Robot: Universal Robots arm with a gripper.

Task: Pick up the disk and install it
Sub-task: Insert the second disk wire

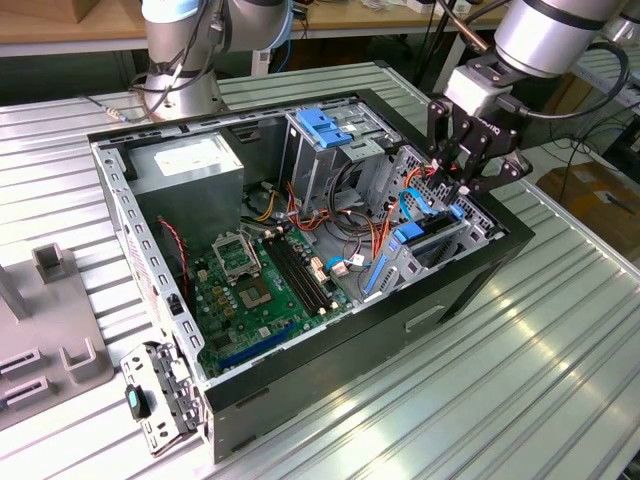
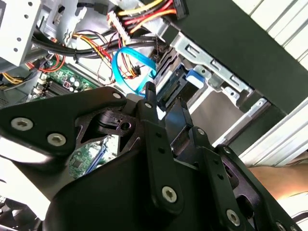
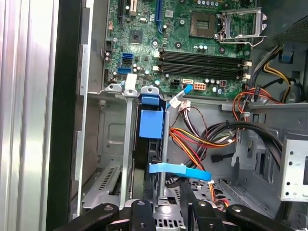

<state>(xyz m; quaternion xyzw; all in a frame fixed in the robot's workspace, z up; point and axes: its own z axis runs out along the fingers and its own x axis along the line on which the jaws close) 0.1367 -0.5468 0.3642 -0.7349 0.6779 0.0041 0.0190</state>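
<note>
Fingers (image 1: 462, 182) over open computer case (image 1: 470, 285) — ribbed metal table (image 1: 520, 380) beneath

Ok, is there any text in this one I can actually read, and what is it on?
No text is legible.
Sticker on the power supply: print too blurred to read.
Markings on the circuit board: too small to read.
White lettering on the gripper body: too small to read.

Disk (image 3: 150, 126) with blue rails, standing on edge, seated in drive cage
</note>
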